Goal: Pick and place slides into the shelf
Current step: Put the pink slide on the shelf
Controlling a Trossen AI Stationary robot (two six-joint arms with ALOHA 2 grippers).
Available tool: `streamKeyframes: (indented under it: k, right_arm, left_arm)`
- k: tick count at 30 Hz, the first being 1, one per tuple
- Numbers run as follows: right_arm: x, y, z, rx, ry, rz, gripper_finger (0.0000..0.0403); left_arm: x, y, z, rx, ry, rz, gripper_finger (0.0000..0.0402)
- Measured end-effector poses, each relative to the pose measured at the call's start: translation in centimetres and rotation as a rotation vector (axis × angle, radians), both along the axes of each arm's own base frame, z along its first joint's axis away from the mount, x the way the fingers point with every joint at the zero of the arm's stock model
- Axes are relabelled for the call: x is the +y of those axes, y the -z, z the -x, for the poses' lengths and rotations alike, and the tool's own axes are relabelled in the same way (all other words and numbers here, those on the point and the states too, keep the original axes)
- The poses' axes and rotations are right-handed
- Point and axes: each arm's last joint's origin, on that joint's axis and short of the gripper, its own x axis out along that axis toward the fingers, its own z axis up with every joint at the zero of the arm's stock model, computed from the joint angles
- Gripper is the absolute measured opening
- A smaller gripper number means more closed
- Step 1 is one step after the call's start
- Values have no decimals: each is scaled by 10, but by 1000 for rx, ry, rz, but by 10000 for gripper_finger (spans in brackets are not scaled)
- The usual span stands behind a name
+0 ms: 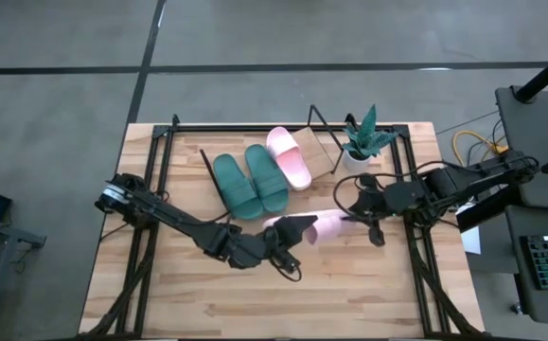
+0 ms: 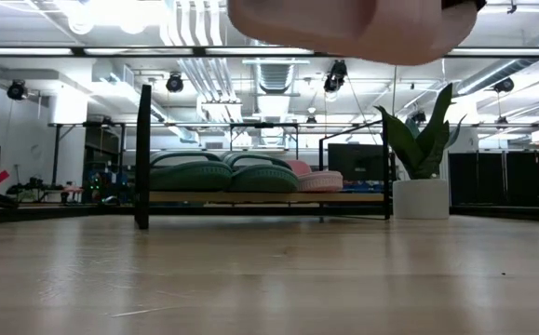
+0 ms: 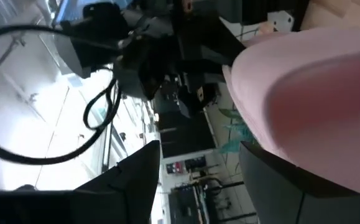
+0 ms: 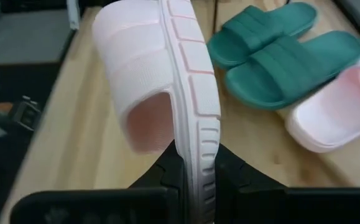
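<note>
Right tool (image 4: 195,177) is clamping the last pink slide (image 4: 167,81) by its sole edge above the bench, off the shelf (image 1: 316,152), while the left tool (image 1: 292,242) is waiting apart beside it, presumably for a handover.

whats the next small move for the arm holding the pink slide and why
Probably carry it toward the left gripper's open fingers for the handover. The right gripper has its jaws shut on the sole edge of the last pink slide, held above the table, while the two green slides and the other pink slide already lie on the shelf.
</note>
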Motion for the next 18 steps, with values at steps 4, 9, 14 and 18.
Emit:
streamKeyframes:
  k: [4, 9, 14, 18]
  right_arm:
    - [-2, 1, 1, 7, 19, 73, 30]
    - [-3, 1, 1, -1, 29, 89, 30]
    - [-2, 0, 0, -11, 20, 99, 30]
    - [-1, -4, -2, -59, 7, 101, 30]
  left_arm:
    - [1, -2, 0, -60, -17, 106, 202]
    - [3, -6, 2, -72, -23, 238, 202]
    - [5, 3, 2, 15, 36, 319, 202]
    - [14, 4, -1, 4, 8, 354, 202]
